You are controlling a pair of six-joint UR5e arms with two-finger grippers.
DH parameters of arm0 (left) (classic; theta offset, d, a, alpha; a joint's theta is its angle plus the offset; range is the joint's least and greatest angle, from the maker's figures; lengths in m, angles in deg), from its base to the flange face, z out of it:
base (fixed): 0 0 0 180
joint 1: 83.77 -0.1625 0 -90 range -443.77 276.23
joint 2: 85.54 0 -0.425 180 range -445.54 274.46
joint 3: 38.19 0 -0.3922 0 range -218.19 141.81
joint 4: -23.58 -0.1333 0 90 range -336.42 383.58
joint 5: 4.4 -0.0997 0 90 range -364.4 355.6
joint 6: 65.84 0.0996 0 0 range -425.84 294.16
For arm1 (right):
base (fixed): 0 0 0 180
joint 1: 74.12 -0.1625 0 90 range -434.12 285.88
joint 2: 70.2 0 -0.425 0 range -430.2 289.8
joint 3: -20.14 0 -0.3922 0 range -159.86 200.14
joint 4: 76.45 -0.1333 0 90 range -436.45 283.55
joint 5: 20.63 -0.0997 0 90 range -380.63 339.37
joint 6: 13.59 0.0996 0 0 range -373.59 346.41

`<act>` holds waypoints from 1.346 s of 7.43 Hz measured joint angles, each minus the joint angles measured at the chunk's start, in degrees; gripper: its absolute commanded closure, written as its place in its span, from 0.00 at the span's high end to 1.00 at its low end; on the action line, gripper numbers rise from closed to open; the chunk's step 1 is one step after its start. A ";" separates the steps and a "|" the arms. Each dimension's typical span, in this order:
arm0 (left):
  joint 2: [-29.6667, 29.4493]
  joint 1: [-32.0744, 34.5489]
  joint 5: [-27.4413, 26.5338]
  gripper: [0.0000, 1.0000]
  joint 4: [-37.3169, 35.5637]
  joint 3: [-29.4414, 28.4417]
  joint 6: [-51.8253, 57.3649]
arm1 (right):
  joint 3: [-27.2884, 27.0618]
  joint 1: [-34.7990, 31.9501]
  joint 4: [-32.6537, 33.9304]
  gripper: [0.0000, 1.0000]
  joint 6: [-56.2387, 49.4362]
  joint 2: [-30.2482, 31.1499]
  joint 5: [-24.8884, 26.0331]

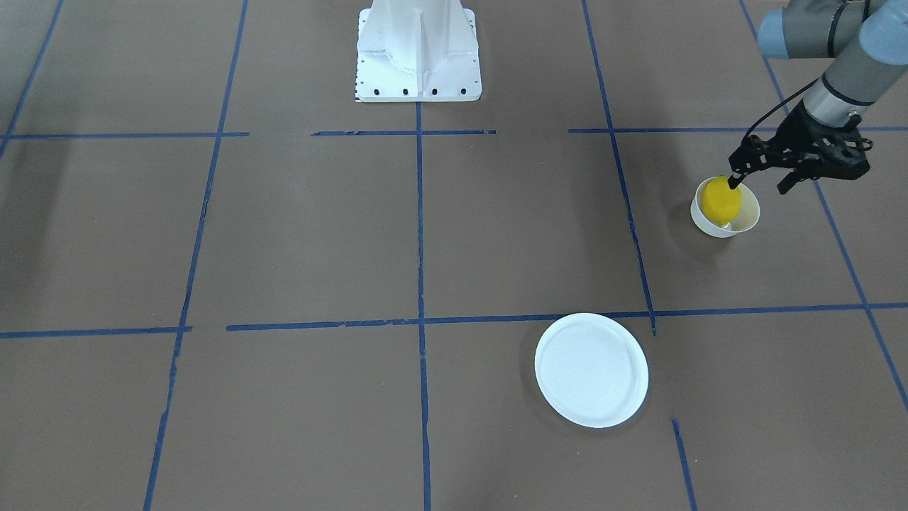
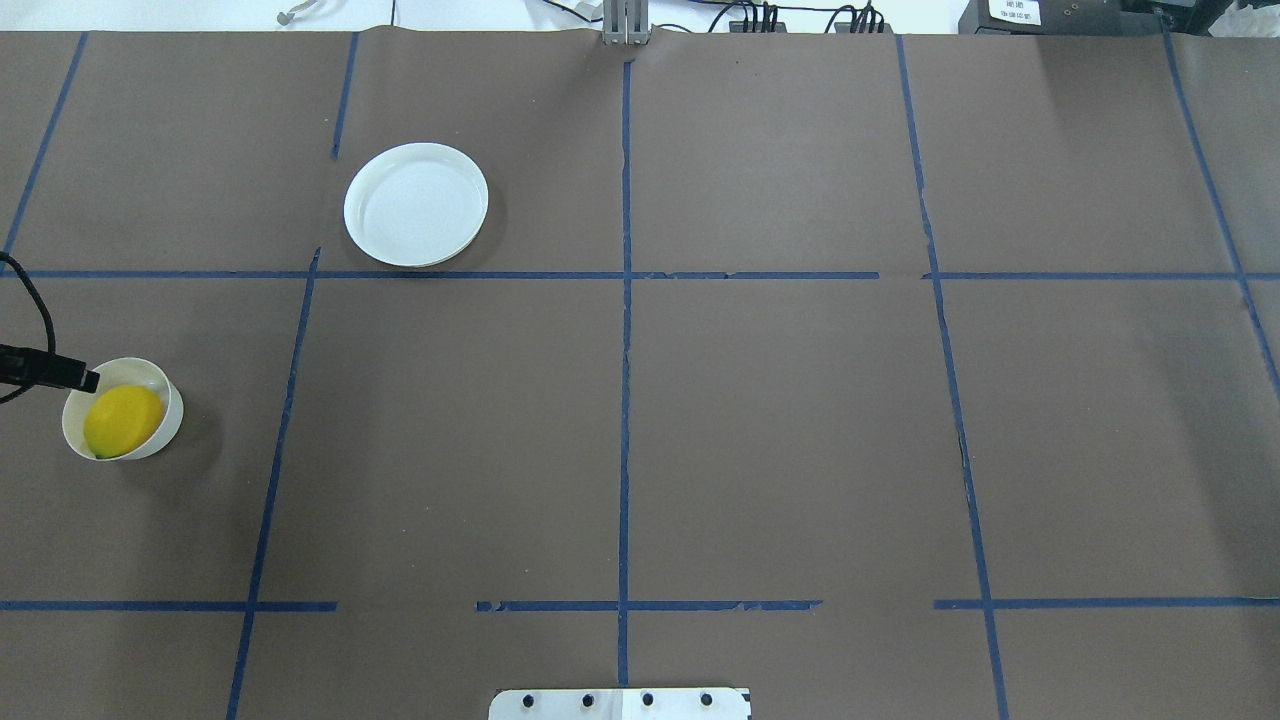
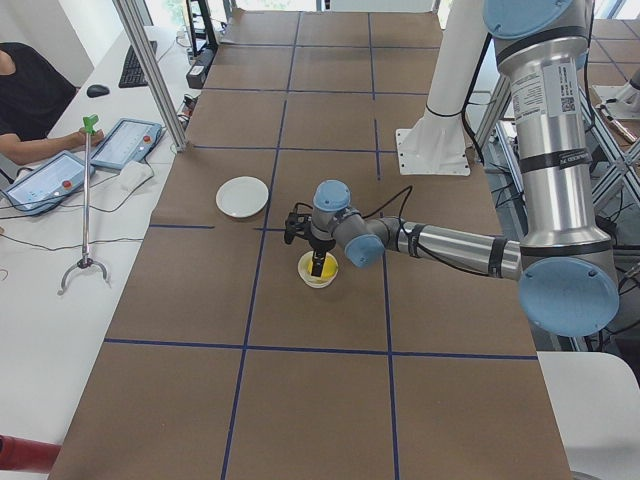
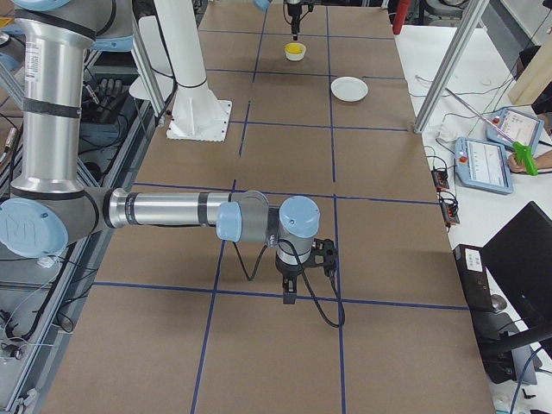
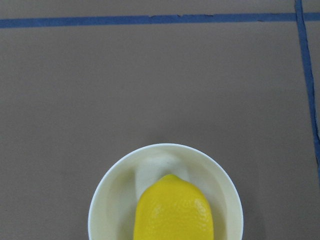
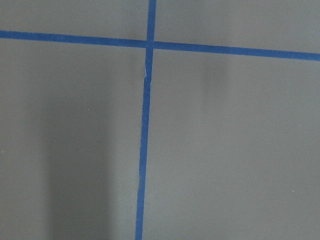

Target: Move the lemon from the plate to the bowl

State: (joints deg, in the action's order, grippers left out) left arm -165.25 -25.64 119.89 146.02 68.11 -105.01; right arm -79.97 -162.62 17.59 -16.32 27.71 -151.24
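Note:
The yellow lemon lies in the small off-white bowl at the robot's left end of the table. They also show in the overhead view, lemon in bowl, and in the left wrist view, lemon in bowl. My left gripper hangs just above the bowl, open and empty, with one fingertip over the rim. The white plate lies empty, apart from the bowl. My right gripper shows only in the exterior right view, low over bare table. I cannot tell if it is open.
The robot's white base stands at the table's edge. Brown paper with blue tape lines covers the table. An operator with tablets sits beside the far side.

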 measured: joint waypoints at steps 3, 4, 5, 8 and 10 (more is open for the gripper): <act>-4.64 10.86 4.58 1.00 -15.24 0.16 18.99 | 0.00 0.00 0.00 1.00 0.00 0.00 0.00; -5.02 14.82 6.75 1.00 -18.21 -0.26 25.09 | 0.00 0.00 0.00 1.00 0.00 0.00 0.00; -5.09 18.63 8.07 1.00 -19.84 -1.18 30.35 | 0.00 0.00 0.00 1.00 0.00 0.00 0.00; -4.13 26.63 11.48 1.00 -23.62 -5.72 35.42 | 0.00 0.00 0.00 1.00 0.00 0.00 0.00; -4.04 29.65 12.04 1.00 -24.01 -8.78 35.83 | 0.00 0.00 0.00 1.00 0.00 0.00 0.00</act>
State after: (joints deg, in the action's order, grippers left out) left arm -169.29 4.01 131.93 122.01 59.34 -69.18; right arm -79.97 -162.63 17.59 -16.32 27.71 -151.24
